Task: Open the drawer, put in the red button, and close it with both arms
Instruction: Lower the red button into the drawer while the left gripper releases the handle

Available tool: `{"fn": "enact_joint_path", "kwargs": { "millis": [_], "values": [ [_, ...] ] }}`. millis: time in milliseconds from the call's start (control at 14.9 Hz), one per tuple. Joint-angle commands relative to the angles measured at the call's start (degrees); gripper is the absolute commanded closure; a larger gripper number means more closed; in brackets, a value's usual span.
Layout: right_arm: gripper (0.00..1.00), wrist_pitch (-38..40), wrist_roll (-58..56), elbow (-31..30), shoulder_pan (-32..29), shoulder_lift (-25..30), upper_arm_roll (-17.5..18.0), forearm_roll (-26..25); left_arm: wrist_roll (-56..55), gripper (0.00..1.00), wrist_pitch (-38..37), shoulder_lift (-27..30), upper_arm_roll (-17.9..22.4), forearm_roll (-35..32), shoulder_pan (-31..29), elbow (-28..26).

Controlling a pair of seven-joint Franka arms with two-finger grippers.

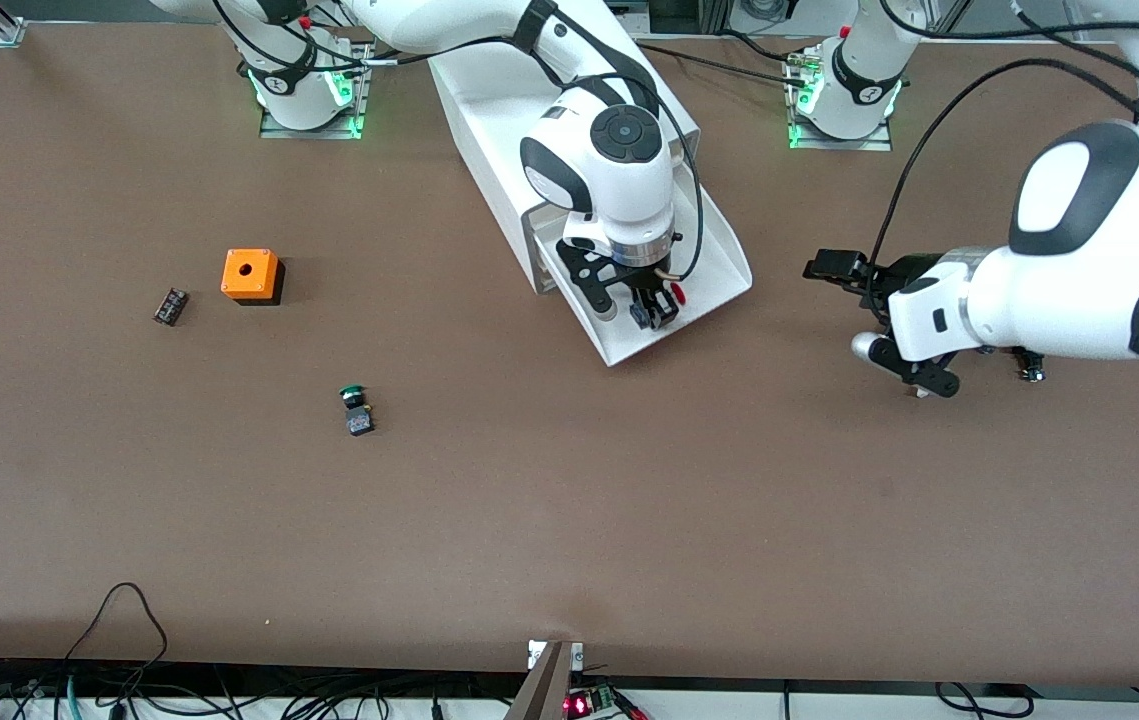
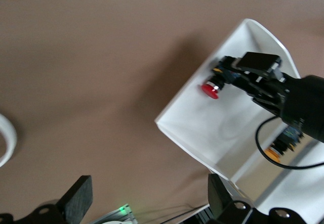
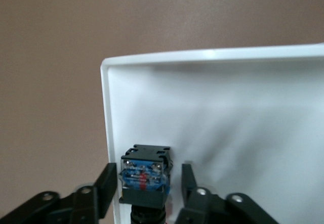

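Drawer (image 1: 719,255): pulled out of the white cabinet (image 1: 489,110), in the upper middle of the front frame; its floor is bare white apart from the button.
Red button (image 1: 677,293): inside the drawer, close to the corner nearest the front camera, just inside a side wall; it seems to lie on the tray floor, cap sideways.
Right pincer (image 1: 654,310): low over that drawer corner, fingers spread either side of the button's black body, with a gap at one finger, so it is not clamping it.
Left pincer (image 2: 149,206): fingers wide apart, holding nothing, moving over bare tabletop beside the drawer, toward the left arm's end.
Stage: button looks delivered; closing the drawer is not yet done.
Button handling: probably light, rigid plastic; the round cap likely lets it roll, the squared black body is the better place to grip.
Drawer handling: thin, smooth, light tray, likely to skew if pushed off-centre; push the front rim at two spread points, one per arm.
Risk: the cabinet may slide on the tabletop.
Others: green button (image 1: 357,408), orange box (image 1: 251,275) at mid-frame, toward the right arm's end.
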State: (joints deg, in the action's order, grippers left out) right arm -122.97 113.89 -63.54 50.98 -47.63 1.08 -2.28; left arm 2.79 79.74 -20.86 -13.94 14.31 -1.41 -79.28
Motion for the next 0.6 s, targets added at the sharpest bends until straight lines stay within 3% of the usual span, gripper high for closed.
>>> {"fn": "enact_joint_path", "kwargs": {
  "millis": [0, 268, 536],
  "values": [
    [0.0, 1.4, 0.7, 1.9, 0.3, 0.0, -1.7, -1.1, -4.5, 0.0, -1.9, 0.0, 0.0, -9.2, 2.5, 6.5],
    [0.0, 10.2, -7.2, 7.6, -3.8, 1.7, -1.4, -0.4, -3.7, 0.0, -2.1, -0.6, 0.9, -13.3, 3.6, 10.4],
    [0.0, 15.9, -23.9, 8.0, -9.8, 6.8, -1.4, 5.5, -3.8, 0.0, -1.3, -1.5, 1.1, -13.3, 3.6, 11.7]
  ]
}}
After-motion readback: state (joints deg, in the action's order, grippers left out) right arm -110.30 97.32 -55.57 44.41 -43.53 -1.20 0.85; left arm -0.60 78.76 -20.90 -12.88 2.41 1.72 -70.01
